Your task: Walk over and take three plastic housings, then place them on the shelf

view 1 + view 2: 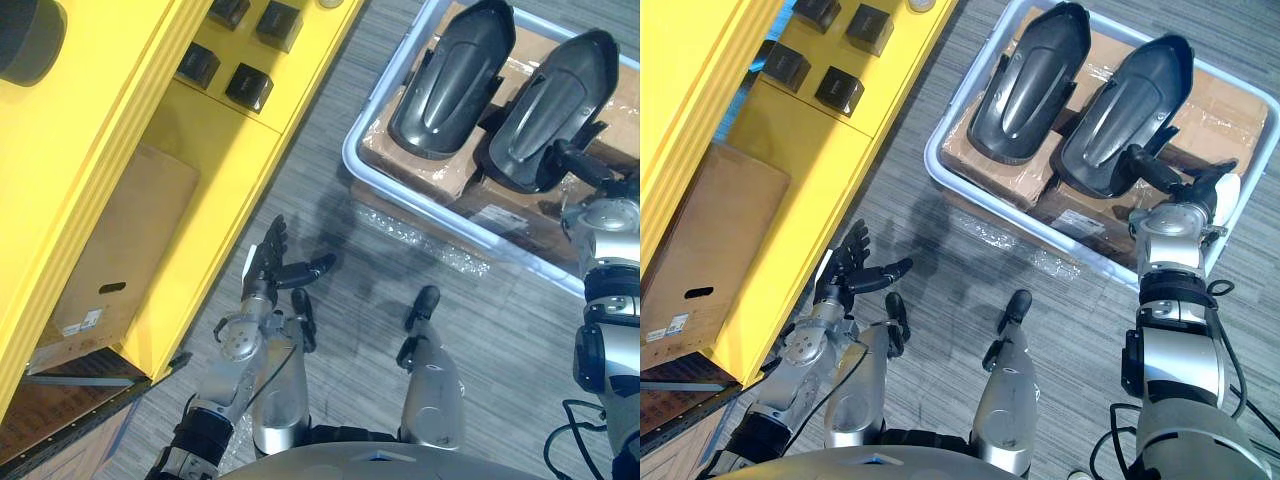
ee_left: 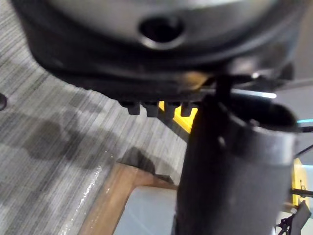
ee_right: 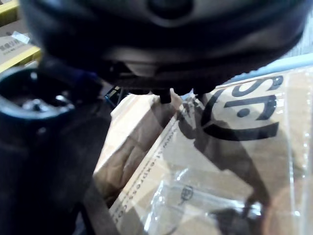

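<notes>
Two dark plastic housings lie side by side on cardboard boxes inside a pale bin (image 1: pixel 400 190): one on the left (image 1: pixel 450 80) and one on the right (image 1: pixel 555 105). My right hand (image 1: pixel 1188 183) is at the near end of the right housing, fingers spread and relaxed, thumb close to its edge, holding nothing. In the right wrist view the printed cardboard (image 3: pixel 234 147) under plastic film lies just past the hand. My left hand (image 1: pixel 275 265) hangs open over the grey floor beside the yellow shelf (image 1: pixel 210 190), empty.
The yellow shelf carries several small black boxes (image 1: pixel 248 87) on an upper level and a flat cardboard box (image 1: pixel 120 250) lower down. A strip of clear plastic wrap (image 1: pixel 420 235) lies on the floor along the bin's near side.
</notes>
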You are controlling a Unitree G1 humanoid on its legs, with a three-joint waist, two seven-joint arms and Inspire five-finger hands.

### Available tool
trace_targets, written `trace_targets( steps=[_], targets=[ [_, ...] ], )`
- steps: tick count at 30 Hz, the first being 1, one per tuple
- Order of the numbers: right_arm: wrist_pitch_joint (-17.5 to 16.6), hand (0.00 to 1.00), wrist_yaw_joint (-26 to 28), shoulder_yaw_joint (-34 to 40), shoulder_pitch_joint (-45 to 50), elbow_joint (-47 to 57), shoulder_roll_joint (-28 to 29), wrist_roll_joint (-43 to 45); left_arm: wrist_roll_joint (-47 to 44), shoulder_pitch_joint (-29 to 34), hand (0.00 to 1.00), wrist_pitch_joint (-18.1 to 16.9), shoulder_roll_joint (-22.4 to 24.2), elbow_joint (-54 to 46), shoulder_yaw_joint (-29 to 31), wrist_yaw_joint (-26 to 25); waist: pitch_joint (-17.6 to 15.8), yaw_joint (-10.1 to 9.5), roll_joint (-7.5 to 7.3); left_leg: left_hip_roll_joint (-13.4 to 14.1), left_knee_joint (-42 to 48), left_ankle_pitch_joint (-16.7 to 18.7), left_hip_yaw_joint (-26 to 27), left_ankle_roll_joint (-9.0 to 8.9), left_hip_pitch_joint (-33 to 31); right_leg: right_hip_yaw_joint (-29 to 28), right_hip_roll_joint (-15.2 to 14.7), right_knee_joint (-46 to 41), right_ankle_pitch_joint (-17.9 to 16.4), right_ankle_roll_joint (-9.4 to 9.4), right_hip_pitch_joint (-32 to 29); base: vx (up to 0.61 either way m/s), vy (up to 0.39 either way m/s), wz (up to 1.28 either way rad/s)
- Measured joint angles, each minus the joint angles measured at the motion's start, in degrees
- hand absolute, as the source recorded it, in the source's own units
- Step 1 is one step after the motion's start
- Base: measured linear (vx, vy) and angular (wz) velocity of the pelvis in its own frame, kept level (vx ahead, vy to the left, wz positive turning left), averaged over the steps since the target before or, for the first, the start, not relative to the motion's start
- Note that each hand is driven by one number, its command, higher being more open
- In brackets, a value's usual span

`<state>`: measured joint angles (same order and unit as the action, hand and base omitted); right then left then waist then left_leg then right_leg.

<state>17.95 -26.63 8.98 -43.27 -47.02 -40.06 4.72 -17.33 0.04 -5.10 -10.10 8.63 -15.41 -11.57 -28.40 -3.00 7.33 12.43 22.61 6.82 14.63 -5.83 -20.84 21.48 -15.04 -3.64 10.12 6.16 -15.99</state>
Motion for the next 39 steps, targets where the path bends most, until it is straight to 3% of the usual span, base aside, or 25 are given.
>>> trace_targets(
  steps=[9,14,18,24,33,39],
  targets=[
    [-0.03,1.0,-0.01,-0.54,2.25,4.88,0.0,0.08,0.04,0.0,1.0,-0.01,0.18,-0.13,-0.19,-0.35,-0.12,0.28,0.32,-0.04,0.21,0.0,0.36,0.02,-0.15,-0.53,0.16,0.95,0.98,-0.11,-0.09,-0.04,0.003,-0.03],
    [-0.4,1.0,-0.91,-0.47,4.73,14.34,0.0,0.05,0.08,0.0,1.0,-0.01,0.54,-0.27,-0.18,-0.78,-0.22,0.55,0.6,-0.06,0.19,0.0,0.76,0.03,-0.17,-1.05,0.15,0.96,1.09,-0.09,-0.55,-0.02,0.003,-0.04],
    [-2.94,1.0,-3.78,-0.43,7.22,23.74,0.43,0.01,0.09,0.05,1.0,-0.01,0.81,-0.45,-0.4,-0.91,-0.22,1.13,0.6,-0.09,0.17,0.0,0.81,0.03,-0.16,-1.2,0.16,0.96,1.11,-0.08,-0.61,0.0,0.0,0.0],
    [-7.59,1.0,-5.43,0.82,11.54,31.98,5.73,0.19,2.24,0.25,1.0,-0.01,0.85,-2.22,-0.49,-1.07,-0.22,1.97,0.59,-0.1,0.06,0.02,1.27,0.04,0.27,-1.72,0.17,0.95,1.1,-0.08,-0.61,-0.01,-0.001,-0.03],
    [-7.9,1.0,-5.99,1.59,12.77,30.75,8.83,0.12,2.25,0.24,1.0,-0.01,0.82,-2.08,0.59,-1.25,-0.23,2.22,0.56,-0.1,0.17,0.04,1.3,0.05,0.33,-1.96,0.2,0.86,1.12,-0.08,-0.6,-0.01,-0.001,0.0],
    [-5.94,1.0,-5.99,1.6,6.3,14.98,5.63,0.16,2.24,0.3,1.0,-0.01,0.56,-0.9,0.53,-1.16,-0.22,1.43,0.55,-0.1,0.34,0.05,0.86,0.1,0.11,-1.68,0.2,0.76,1.12,-0.08,-0.53,-0.02,-0.003,0.02]
  ],
)
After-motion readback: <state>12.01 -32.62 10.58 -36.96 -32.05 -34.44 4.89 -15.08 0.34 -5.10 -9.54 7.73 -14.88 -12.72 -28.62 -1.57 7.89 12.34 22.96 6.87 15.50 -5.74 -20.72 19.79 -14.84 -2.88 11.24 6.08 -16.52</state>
